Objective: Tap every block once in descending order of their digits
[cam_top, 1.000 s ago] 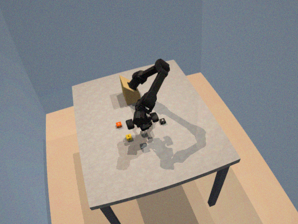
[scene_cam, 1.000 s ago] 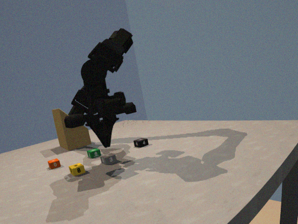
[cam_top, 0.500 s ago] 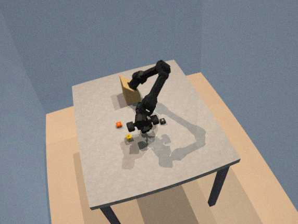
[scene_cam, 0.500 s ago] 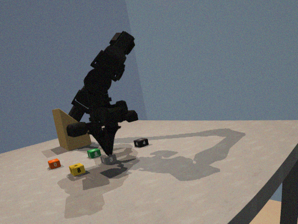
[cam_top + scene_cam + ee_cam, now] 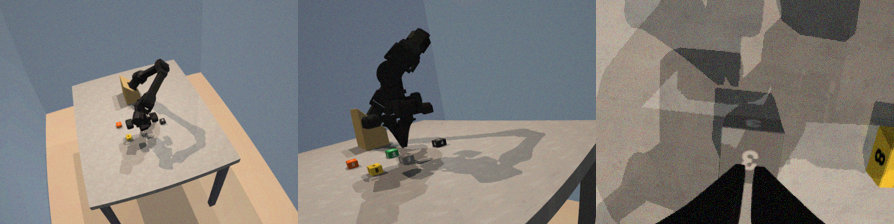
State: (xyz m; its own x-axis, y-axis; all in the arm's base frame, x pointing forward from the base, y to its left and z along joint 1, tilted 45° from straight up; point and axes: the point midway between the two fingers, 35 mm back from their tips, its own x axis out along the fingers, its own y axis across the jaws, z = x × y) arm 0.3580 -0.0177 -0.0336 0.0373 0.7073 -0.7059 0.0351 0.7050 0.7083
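Observation:
My gripper [image 5: 403, 146] [image 5: 748, 175] is shut with nothing between its tips. It points down just above the grey block [image 5: 406, 159] [image 5: 768, 147], printed 3; a small gap shows in the exterior view. The yellow block [image 5: 128, 137] [image 5: 374, 170] [image 5: 886, 167] shows 8. The green block [image 5: 392, 153] has a blurred digit that looks like 6, and is hidden behind the arm in the top view. The black block [image 5: 162, 121] [image 5: 438, 142] shows 4. The orange block [image 5: 119, 124] [image 5: 352, 164] shows 0.
A tan wedge-shaped block [image 5: 131, 97] [image 5: 372, 136] stands behind the digit blocks, near the arm's base. The arm's shadows fall across the table [image 5: 195, 166] [image 5: 480, 203] around the grey and yellow blocks.

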